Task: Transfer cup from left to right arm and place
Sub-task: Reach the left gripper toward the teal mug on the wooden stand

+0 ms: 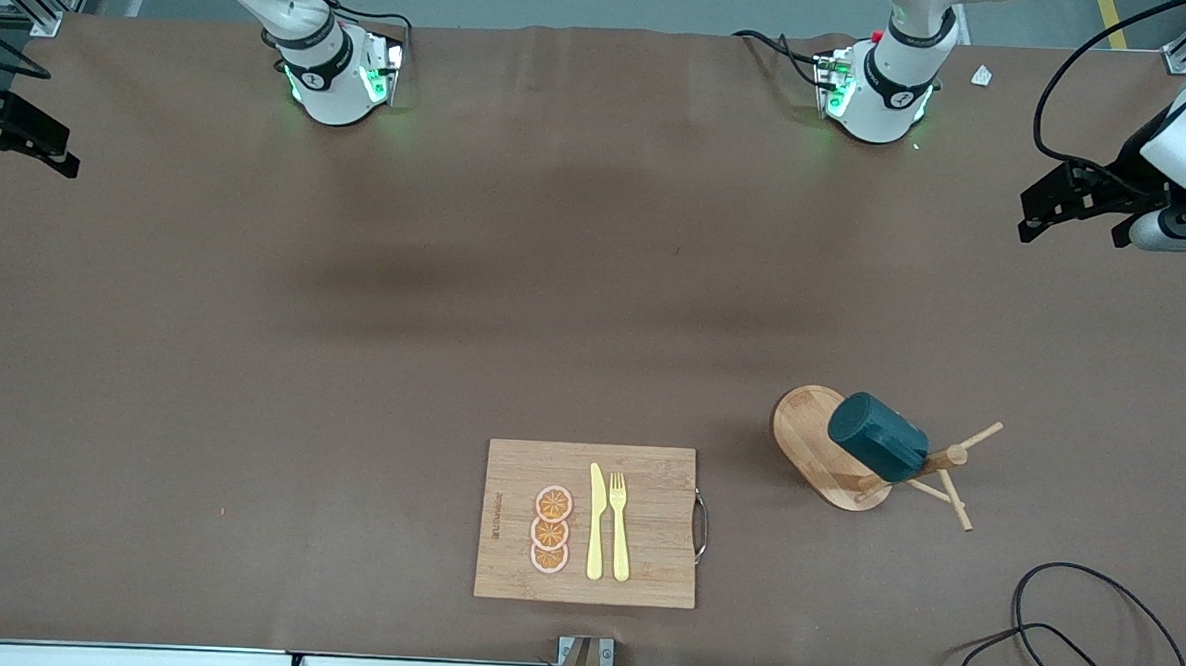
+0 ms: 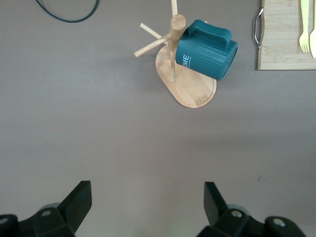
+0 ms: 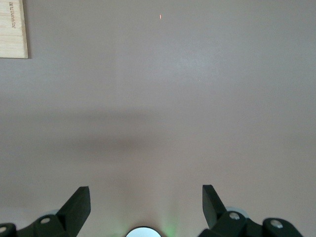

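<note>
Stretching across nearly everything in sight, the brown worktop [image 1: 252,358] carries just two clusters, both near the front camera. A bamboo cutting board [image 1: 642,575] lies flat with a yellow knife [image 1: 596,521], a matching fork [image 1: 619,524] and three orange slices [image 1: 550,530] laid out as if for a place setting. Toward the left arm's end stands a wooden peg stand [image 1: 826,445], and the teal cup [image 1: 878,437] hangs on one of its pegs, tilted, so its ribbed body is free to be taken. The left claw [image 2: 147,202] hovers high over bare worktop with fingers spread wide, empty; the right claw [image 3: 146,203] waits likewise wide and empty.
</note>
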### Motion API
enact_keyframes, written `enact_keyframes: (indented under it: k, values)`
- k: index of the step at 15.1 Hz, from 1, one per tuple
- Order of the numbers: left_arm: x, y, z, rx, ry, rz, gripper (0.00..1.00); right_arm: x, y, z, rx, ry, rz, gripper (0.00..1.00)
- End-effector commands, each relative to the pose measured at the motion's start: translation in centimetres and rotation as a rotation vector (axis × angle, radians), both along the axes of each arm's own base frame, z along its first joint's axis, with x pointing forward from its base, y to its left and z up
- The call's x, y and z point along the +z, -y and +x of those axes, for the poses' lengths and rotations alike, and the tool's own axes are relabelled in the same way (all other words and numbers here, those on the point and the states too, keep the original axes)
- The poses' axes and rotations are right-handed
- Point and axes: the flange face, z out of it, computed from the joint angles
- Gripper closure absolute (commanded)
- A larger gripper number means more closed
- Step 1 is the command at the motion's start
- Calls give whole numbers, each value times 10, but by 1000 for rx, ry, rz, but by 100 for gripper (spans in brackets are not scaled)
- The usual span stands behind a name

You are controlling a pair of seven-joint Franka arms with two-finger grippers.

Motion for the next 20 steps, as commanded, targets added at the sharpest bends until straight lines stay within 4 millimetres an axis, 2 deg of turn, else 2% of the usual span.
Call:
enact_keyframes:
  k: [1,5,8,10,12,14,17,18,20]
  values:
    - [3,4,1,6,-10,-10,0,2,-1,-9,-6,4,18,0]
    - [1,-4,5,1,-10,-11,0,2,1,-9,-9,4,18,0]
    - [-11,-5,23,22,41,-28,0,2,1,-9,-9,4,18,0]
    - [-29,-5,39,68,40,-62,0,2,1,-10,-9,3,18,0]
    - [-53,-17,57,209,14,-137,0,2,1,-10,-9,3,18,0]
    - [-77,-17,71,316,-17,-173,0,2,0,-10,-8,3,18,0]
    - [-104,-8,90,481,-33,-196,0,3,-1,-10,-6,4,18,0]
    - [-120,-3,97,573,-63,-215,0,3,-1,-10,-6,4,18,0]
    - [-133,3,111,685,-74,-252,0,3,0,-10,-8,4,18,0]
